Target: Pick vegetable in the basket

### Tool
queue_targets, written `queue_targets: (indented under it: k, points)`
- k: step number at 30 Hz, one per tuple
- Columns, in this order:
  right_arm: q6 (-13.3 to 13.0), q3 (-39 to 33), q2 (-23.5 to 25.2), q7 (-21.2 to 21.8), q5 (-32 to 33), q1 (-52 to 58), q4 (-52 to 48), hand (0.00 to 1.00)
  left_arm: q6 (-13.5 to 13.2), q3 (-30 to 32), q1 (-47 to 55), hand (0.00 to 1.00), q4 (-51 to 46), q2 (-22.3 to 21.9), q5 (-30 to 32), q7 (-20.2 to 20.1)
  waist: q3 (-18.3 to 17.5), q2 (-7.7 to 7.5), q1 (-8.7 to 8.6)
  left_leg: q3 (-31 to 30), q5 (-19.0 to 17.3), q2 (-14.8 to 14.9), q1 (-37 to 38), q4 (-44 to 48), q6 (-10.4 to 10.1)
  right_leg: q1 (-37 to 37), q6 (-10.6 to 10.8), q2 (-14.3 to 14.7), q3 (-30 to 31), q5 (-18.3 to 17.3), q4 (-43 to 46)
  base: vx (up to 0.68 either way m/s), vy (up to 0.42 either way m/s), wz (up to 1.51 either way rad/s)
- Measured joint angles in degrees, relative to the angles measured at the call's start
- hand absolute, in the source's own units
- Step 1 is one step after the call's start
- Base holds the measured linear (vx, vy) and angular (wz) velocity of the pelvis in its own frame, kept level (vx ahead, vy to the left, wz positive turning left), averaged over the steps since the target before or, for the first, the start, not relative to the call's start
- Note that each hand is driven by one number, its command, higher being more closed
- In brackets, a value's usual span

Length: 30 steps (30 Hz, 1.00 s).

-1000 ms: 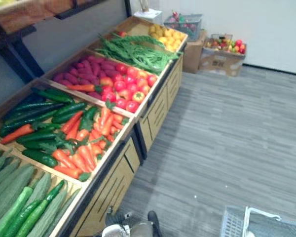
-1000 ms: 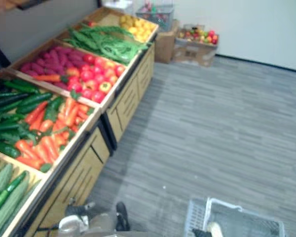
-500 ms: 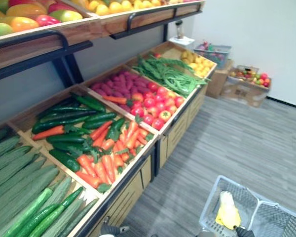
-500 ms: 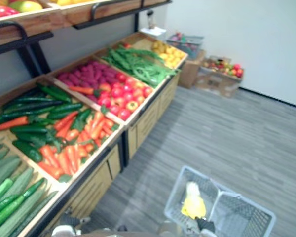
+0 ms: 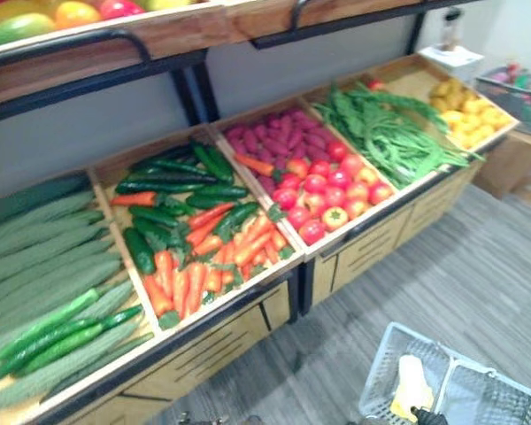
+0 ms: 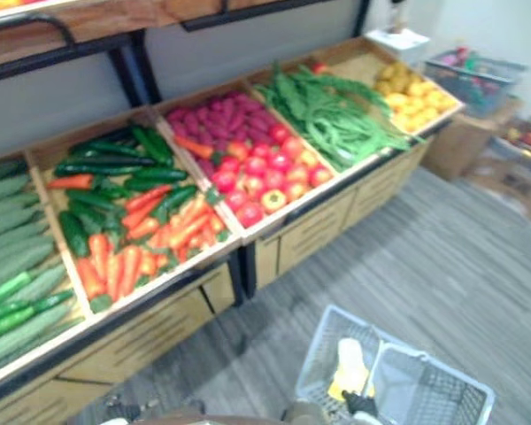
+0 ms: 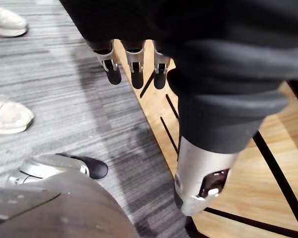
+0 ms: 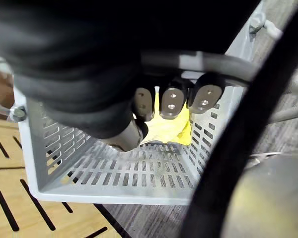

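One yellow vegetable [image 8: 173,130] already lies on the bottom of the grey basket [image 8: 114,171], directly below the right hand [image 8: 172,101]. That hand's fingers are hooked tight round the basket's handle [image 8: 228,67] and carry it low beside the robot. The left hand [image 7: 203,89] hangs on the other side with its fingers loosely straight and nothing in it, close against the wooden cabinet front [image 7: 268,163] of the stand. A person's pale shoes [image 7: 7,116] stand on the floor a little beyond it.

Against a second ago the whole picture has swung, which is the head turning and not the goods moving. Then just a corner of the basket showed at the lower edge. Now the basket and its yellow load sit in plain view, and the bins are seen still at a slant. Carrots [image 5: 199,266] and dark cucumbers [image 5: 173,181] lie up and across from the left hand, with tomatoes [image 5: 332,190] further along towards the right hand's side.

My reading is that one pick is banked and the robot now faces the bins to choose another. The free left hand looks the likely one to reach for it.
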Motion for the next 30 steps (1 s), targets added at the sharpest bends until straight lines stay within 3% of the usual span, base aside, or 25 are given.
queue_targets:
  k: [5,7,9,12,20,30]
  points:
    - [-0.05,-0.17,-0.03,0.02,-0.45,-0.09,-0.10,1.00,-0.13,-1.01,0.70,0.00,-0.98,-0.14,-1.88,0.20,0.07,-0.28,0.28,0.71,3.37,-0.73,-1.52,-0.27,0.58,2.12,-1.05,-0.49,-1.62,-0.60,0.90,0.11,-0.061,0.90]
    - [-0.24,-1.40,-0.06,0.01,-0.88,-0.59,-0.17,1.00,-0.16,-3.96,0.73,0.00,-0.94,0.93,-2.71,0.42,0.19,-0.64,0.07,5.81,6.62,-1.65,-2.97,-1.54,1.91,2.82,-1.00,-2.30,-4.27,-0.57,-0.31,0.00,0.018,0.65]
    - [-0.25,-2.70,-0.20,-0.02,-0.88,-0.77,0.18,1.00,-0.18,-6.92,0.64,0.00,-0.85,1.60,-2.70,0.80,0.34,-0.33,0.02,13.03,7.38,-1.92,-2.83,-2.98,2.21,3.86,-0.99,-2.27,-5.78,-0.56,-2.05,0.00,0.055,0.56]
    - [-0.02,-3.11,-0.55,-0.04,-0.71,-1.56,0.92,1.00,-0.61,-10.14,0.70,0.00,-0.10,2.73,-2.69,0.78,0.30,-0.23,-0.04,13.95,9.12,-2.01,-1.36,-8.19,1.70,4.12,-0.18,-0.77,-5.28,-0.06,-4.39,-0.05,0.070,0.20]
    - [0.05,-0.55,-0.90,0.08,-0.74,-3.18,2.79,1.00,-1.06,-16.10,1.49,0.00,4.11,5.52,-2.58,0.57,0.88,-0.34,-1.03,16.05,8.22,-3.35,-0.53,-9.36,1.87,4.78,2.52,-0.20,0.05,1.56,-10.14,-0.10,0.082,-0.16]
    - [-0.23,3.72,-1.24,0.63,-0.95,-3.10,4.75,1.00,-1.18,-20.80,2.17,0.00,0.48,7.04,-2.51,1.89,0.63,-1.45,-1.31,17.16,7.44,-5.30,0.05,-9.36,3.21,5.36,3.30,-0.37,3.83,3.24,-12.54,0.04,0.041,-0.04]
